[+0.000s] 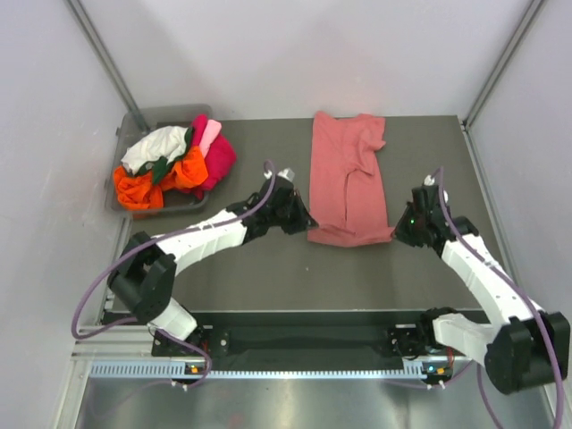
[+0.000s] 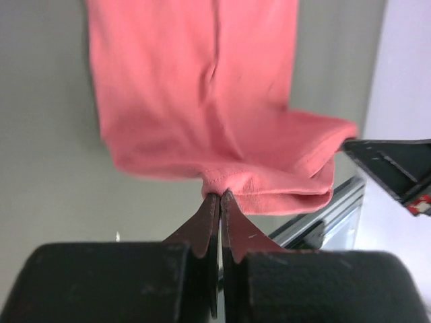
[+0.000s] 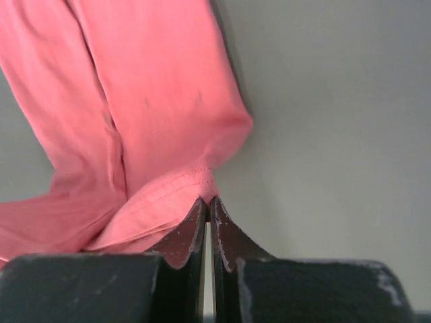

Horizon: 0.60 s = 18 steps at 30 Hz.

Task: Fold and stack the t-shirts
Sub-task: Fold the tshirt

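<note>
1. The only marking in sight is a small red-and-white mark (image 2: 421, 202) on a black machine part (image 2: 390, 161) at the right edge of the left wrist view. It is too small and blurred to read.
2. The left arm runs from its base at the near left, low and diagonally, toward the middle of the table (image 1: 268, 268). Its left gripper (image 1: 302, 223) meets the near left corner of the salmon-pink t-shirt (image 1: 347, 179).
3. The right arm rises from its base at the near right, bends at the elbow and leans inward. Its right gripper (image 1: 399, 234) is at the shirt's near right corner.
4. Both wrist views show the jaws pressed together, with the stitched hem pinched at the fingertips.
5. The salmon-pink t-shirt lies lengthwise on the table as a long, narrow folded strip. Its sleeve end is at the far edge and its hem end is nearest the arms.
6. A heap of other t-shirts (image 1: 174, 165), orange, magenta, light pink, white and dark green, fills a grey bin (image 1: 134, 121) at the table's far left corner, well apart from both grippers.
</note>
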Available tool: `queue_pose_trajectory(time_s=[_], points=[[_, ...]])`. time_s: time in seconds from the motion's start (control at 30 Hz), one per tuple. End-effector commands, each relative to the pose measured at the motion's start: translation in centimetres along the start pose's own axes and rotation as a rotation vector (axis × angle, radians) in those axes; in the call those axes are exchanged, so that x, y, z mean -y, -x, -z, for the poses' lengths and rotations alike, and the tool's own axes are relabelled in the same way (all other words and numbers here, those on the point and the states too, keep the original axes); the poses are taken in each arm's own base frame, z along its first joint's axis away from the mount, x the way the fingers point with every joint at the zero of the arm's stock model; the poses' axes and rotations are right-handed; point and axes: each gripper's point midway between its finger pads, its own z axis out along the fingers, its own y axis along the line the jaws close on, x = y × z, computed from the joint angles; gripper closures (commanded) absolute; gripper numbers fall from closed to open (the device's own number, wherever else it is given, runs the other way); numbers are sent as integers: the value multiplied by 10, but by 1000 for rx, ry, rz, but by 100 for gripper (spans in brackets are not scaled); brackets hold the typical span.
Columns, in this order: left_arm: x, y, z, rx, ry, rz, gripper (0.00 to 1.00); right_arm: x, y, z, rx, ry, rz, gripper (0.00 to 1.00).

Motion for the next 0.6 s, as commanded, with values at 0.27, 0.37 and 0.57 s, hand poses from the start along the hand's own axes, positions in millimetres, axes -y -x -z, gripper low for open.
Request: queue_pose_trajectory(time_s=[0.27, 0.37, 0.57], points=[[9, 131, -59, 59, -55, -52, 100, -61, 111, -50, 59, 182, 30, 100], [4, 153, -74, 61, -39, -51, 100, -70, 128, -67, 58, 199, 28, 100], [0, 188, -92, 69, -53, -40, 100, -80, 162, -95, 70, 195, 33, 100]])
